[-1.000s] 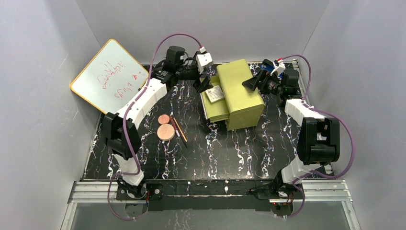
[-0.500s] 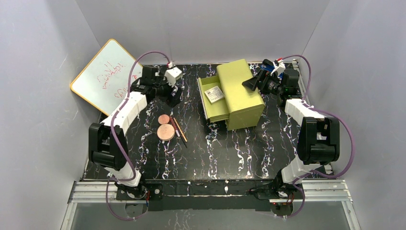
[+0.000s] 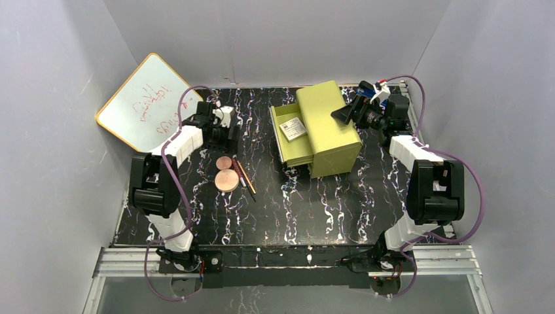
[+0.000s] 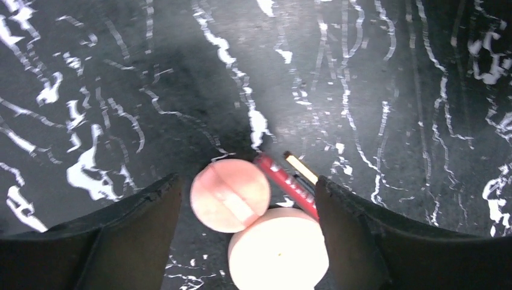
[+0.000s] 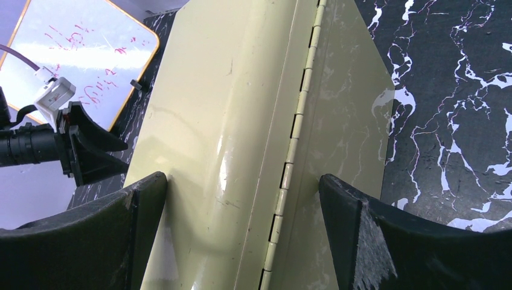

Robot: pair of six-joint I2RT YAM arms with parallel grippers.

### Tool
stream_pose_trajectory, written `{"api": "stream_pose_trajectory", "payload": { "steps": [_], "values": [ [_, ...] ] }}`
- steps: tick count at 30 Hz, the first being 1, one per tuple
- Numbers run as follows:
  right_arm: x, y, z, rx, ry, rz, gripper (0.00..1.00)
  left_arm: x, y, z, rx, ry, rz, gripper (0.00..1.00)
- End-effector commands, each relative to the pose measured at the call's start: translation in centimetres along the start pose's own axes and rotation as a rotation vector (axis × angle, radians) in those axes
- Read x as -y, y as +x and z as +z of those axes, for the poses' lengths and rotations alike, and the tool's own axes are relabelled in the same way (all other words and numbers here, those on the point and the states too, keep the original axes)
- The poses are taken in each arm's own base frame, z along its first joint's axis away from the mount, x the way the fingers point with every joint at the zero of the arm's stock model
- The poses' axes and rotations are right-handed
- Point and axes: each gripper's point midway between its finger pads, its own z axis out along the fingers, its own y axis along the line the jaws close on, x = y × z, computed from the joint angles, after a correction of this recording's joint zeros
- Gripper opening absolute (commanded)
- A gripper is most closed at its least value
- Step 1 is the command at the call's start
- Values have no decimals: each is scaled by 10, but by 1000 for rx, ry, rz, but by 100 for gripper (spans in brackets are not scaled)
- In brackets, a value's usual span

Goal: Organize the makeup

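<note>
Two copper-pink discs lie left of centre on the table, the small disc (image 3: 224, 163) touching the larger disc (image 3: 227, 180). Three thin sticks (image 3: 244, 176) lie beside them on the right. My left gripper (image 3: 223, 135) is open and empty, hovering just behind the discs. In the left wrist view the small disc (image 4: 230, 194), the larger disc (image 4: 279, 251) and the red stick (image 4: 287, 184) lie between the spread jaws of the gripper (image 4: 246, 182). The white square palette (image 3: 294, 127) lies in the open drawer. My right gripper (image 3: 345, 114) (image 5: 241, 181) is open over the box's hinged top.
The yellow-green drawer box (image 3: 327, 127) (image 5: 253, 90) stands at the back centre, its drawer pulled out to the left. A yellow-rimmed whiteboard (image 3: 149, 101) (image 5: 78, 48) leans at the back left. Grey walls enclose the table.
My left gripper has drawn away from the drawer, moving left and nearer, and now hangs behind the discs. The palette stays in the drawer. The right arm has not moved.
</note>
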Motion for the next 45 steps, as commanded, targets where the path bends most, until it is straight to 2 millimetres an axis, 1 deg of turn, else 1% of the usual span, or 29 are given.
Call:
{"api": "stream_pose_trajectory", "payload": {
  "steps": [1, 2, 4, 5, 6, 12, 16, 22, 24, 25, 26, 28, 29, 31, 32, 33, 35, 37, 38, 39, 41, 43, 44, 45],
  "values": [
    [40, 80, -12, -222, 127, 109, 100, -23, 15, -3, -33, -62, -140, 69],
    [41, 80, -12, -221, 127, 109, 100, -26, 18, -4, -41, -66, -151, 63],
    [41, 79, -11, -220, 128, 110, 100, -31, 24, -4, -53, -72, -170, 45],
    [41, 79, -11, -221, 128, 111, 100, -33, 26, -5, -56, -76, -181, 38],
    [42, 80, -11, -223, 129, 112, 100, -34, 27, -4, -58, -74, -190, 34],
    [41, 80, -11, -221, 130, 111, 100, -30, 36, 6, -91, -34, -216, 28],
    [41, 80, -11, -223, 130, 109, 100, -27, 46, 16, -128, -10, -228, 28],
    [42, 81, -11, -225, 129, 112, 100, -26, 59, 29, -180, 9, -242, 19],
    [41, 81, -10, -224, 127, 111, 100, -25, 61, 33, -193, 15, -247, 14],
    [42, 81, -10, -225, 129, 112, 100, -25, 62, 33, -197, 15, -248, 9],
    [42, 81, -11, -225, 128, 112, 100, -26, 62, 34, -201, 13, -248, 1],
    [42, 82, -11, -226, 129, 112, 100, -28, 62, 32, -203, -3, -246, 0],
    [42, 82, -11, -226, 129, 113, 100, -31, 58, 29, -191, -18, -241, 0],
    [42, 83, -11, -228, 129, 113, 100, -36, 48, 20, -159, -55, -230, 0],
    [42, 83, -11, -228, 129, 112, 100, -40, 40, 13, -137, -78, -220, 0],
    [42, 83, -11, -227, 129, 111, 100, -44, 28, 3, -102, -102, -207, 0],
    [43, 83, -11, -226, 131, 110, 100, -48, -3, -21, -16, -139, -187, 0],
    [43, 82, -11, -226, 132, 111, 100, -47, -45, -51, 103, -157, -164, 0],
    [43, 83, -11, -227, 132, 113, 100, -42, -63, -66, 158, -164, -144, 0],
    [43, 83, -11, -227, 131, 112, 100, -35, -80, -79, 209, -163, -121, 0],
    [43, 82, -11, -226, 133, 114, 100, -13, -109, -99, 288, -142, -68, 0],
    [43, 82, -11, -226, 133, 113, 100, 19, -130, -107, 336, -104, -8, 0],
    [43, 81, -11, -225, 132, 112, 100, 34, -139, -108, 352, -84, 20, 0],
    [43, 81, -11, -226, 134, 113, 100, 57, -146, -107, 361, -41, 59, 0]
  ]
}}
